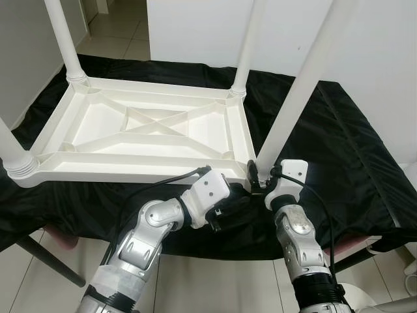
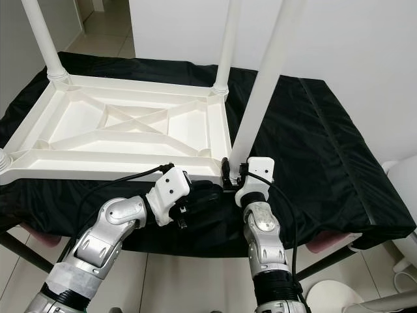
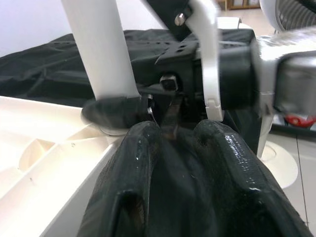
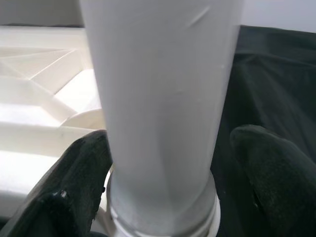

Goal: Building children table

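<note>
Black cloth point(image 1: 339, 143) is spread over the bench, so the white plastic is cushioned and stands out plainly. On it the children's table top point(image 1: 140, 130) is laid upside down, ribbed underside up, which leaves its corner sockets exposed for legs. Legs are stood upright in the far left corner point(image 1: 65, 39), the far right corner point(image 1: 247, 45) and the near left corner point(image 1: 13, 153). The fourth leg point(image 1: 296, 91) is set at the near right corner, leaning slightly right. The right claw point(image 1: 260, 177) is placed around its base, a finger point(image 4: 79, 173) on each side, still open, apparently to grip it so it can be turned or pressed home. The left claw point(image 1: 228, 212) is held just beside it at the near edge, fingers close together, likely steadying the top; whether anything is clamped cannot be told.
</note>
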